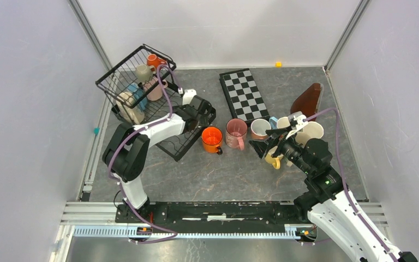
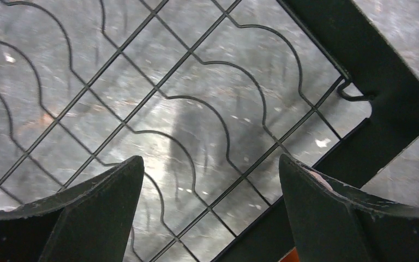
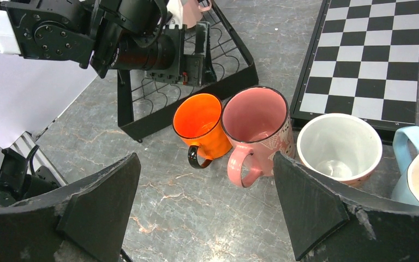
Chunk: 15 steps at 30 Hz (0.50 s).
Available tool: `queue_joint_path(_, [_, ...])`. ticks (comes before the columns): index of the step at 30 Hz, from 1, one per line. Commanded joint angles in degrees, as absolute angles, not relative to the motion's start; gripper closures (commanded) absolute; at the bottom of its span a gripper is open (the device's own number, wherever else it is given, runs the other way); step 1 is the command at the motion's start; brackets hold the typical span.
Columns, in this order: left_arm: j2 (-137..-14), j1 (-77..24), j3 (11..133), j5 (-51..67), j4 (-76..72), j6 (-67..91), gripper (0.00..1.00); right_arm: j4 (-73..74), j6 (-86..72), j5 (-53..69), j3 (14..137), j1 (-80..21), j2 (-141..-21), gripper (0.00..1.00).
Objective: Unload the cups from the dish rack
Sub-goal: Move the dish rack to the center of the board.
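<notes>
The cups [image 1: 142,90] are crowding, tilted, in the basket end of the rack [image 1: 114,82]; a reaching finger could be catching the wires or knocking a neighbour. They are looking glazed and slippery. The left pincer [image 2: 210,169], released and empty, is hovering over the rack's flat tray; the right pincer [image 3: 204,164], released too, is hanging near the unloaded cups.

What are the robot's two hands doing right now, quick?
Left hand: open, holding nothing, over the dish rack.
Right hand: open, holding nothing.
</notes>
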<state>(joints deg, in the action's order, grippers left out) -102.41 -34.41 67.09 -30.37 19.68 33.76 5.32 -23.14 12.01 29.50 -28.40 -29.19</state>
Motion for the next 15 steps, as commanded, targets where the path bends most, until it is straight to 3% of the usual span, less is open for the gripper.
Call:
queue_joint_path(1, [-105.5,-41.0,67.5,-17.9,24.0,40.2,0.00,5.1,-22.9,12.4,29.6,-28.7,-29.1,0.02])
queue_joint_path(10, [-106.6,-44.5,69.5,-17.6,24.4,42.5,0.00,4.3,-23.6,12.4,28.7,-28.7,-29.0,0.02])
queue_joint_path(15, [-105.4,-44.5,71.9,-23.8,28.5,41.3,0.00,3.9,-23.6,12.8,28.6,-28.7,-29.6,0.02])
